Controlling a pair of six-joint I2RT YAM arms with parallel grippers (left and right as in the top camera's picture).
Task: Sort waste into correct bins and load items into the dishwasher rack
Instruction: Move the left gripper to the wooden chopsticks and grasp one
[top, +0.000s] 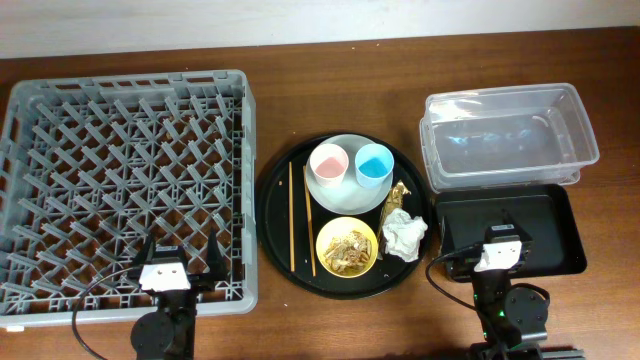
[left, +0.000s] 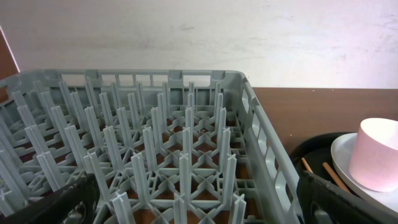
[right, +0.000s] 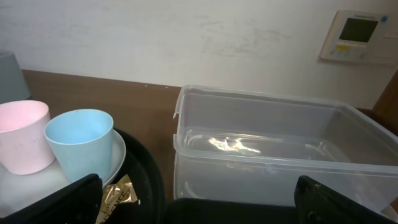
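Since the dishwasher rack (top: 130, 80) stood empty and both bins, the clear tub (top: 500, 96) and the shallow black tray (top: 560, 225), held nothing, no part of the job looked done. The plate (top: 345, 141), pink cup (top: 328, 163), blue cup (top: 375, 163), yellow bowl (top: 325, 240) of food scraps (top: 348, 252), napkin (top: 405, 234) and gold wrapper (top: 399, 194) all sat on the round serving tray (top: 275, 200) (chopsticks (top: 291, 215) too). The left gripper (top: 178, 250) hung wide open over the rack's near rim. The right gripper (right: 199, 199), equally spread, hovered above the black tray. Only a narrow strip of table (top: 300, 80) parted rack and serving tray, and the bins crowded its right edge.
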